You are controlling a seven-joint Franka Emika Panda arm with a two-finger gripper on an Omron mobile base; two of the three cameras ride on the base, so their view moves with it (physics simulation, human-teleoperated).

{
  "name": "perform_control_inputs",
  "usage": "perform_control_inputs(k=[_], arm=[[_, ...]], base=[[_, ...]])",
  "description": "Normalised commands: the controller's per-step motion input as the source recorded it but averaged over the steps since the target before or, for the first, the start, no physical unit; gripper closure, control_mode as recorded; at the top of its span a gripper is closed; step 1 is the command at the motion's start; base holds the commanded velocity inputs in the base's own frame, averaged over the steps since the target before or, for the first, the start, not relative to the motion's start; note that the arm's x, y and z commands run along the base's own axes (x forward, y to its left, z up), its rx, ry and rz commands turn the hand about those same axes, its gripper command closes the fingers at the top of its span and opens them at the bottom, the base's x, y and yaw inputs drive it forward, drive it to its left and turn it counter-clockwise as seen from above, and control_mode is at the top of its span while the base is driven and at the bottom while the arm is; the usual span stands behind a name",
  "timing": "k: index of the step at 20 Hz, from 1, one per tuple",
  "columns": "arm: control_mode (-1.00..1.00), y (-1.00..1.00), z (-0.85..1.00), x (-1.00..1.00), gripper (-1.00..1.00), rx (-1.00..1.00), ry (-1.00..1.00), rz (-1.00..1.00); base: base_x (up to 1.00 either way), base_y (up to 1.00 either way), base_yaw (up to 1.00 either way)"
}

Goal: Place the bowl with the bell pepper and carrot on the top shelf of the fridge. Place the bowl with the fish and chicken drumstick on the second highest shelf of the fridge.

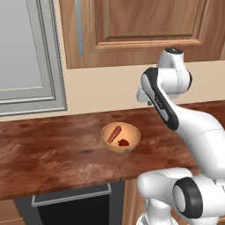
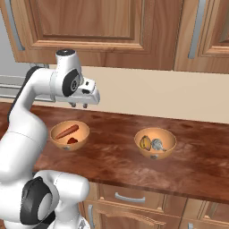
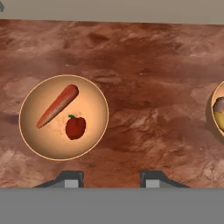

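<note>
The bowl with the bell pepper and carrot (image 1: 128, 148) (image 2: 78, 144) (image 3: 94, 109) stands on the wooden counter. In it lie the orange carrot (image 1: 114, 134) (image 2: 67, 131) (image 3: 57, 106) and the red bell pepper (image 1: 124, 142) (image 2: 72, 140) (image 3: 75, 127). To its right stands the bowl with the fish (image 2: 158, 144) and chicken drumstick (image 2: 145, 142), its wall (image 2: 156, 154) facing me. My gripper (image 2: 78, 105) (image 3: 111, 180) hangs open well above the counter, pointing down, just right of the first bowl, with nothing between its fingers. The fridge's top shelf is out of view.
Wooden wall cabinets (image 2: 89, 22) hang above the counter, close over my arm. A grey panelled door (image 1: 22, 52) stands at the far left. A dark appliance front (image 1: 70, 211) sits under the counter's front edge (image 1: 66, 186). Bare counter (image 2: 112, 147) lies between the bowls.
</note>
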Motion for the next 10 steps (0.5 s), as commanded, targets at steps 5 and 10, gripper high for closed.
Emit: perform_control_inputs(k=[5, 10], arm=[[-1.0, 0.05, -0.17, 0.06, -1.0, 0.0, 0.04, 0.0], [-1.0, 0.02, -0.99, 0.03, -1.0, 0.04, 0.16, -0.01]], base=[[0.0, 0.0, 0.0], [0.0, 0.0, 0.0]])
